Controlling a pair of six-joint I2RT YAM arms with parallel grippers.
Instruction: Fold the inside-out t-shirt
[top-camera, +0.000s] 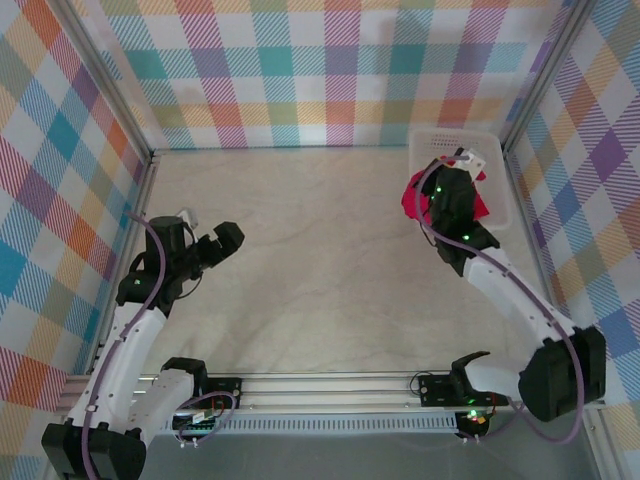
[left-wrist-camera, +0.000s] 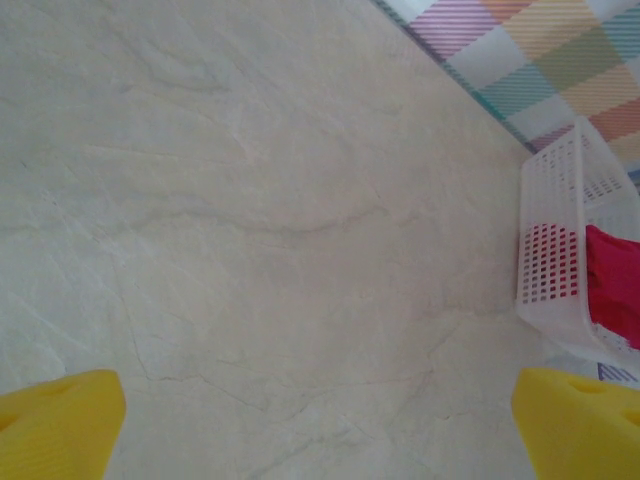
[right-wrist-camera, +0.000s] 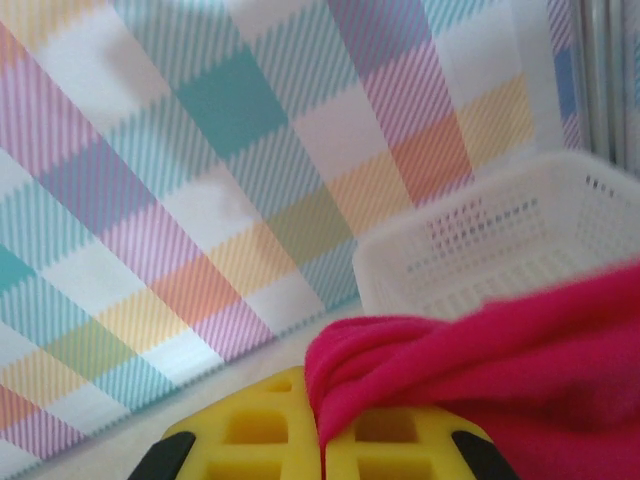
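Marbled tabletop, plaid walls. Your right gripper is clamped on the inside-out t-shirt, which is bunched at the white basket, far right. Lift it clear of the rim, carry it mid-table and spread it flat. Left gripper hangs wide open, ready for a hem. No lettering is legible.

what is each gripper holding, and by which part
The right gripper pinches a bunched fold of the red t-shirt at the white lattice basket; which part cannot be told. The left gripper holds nothing.
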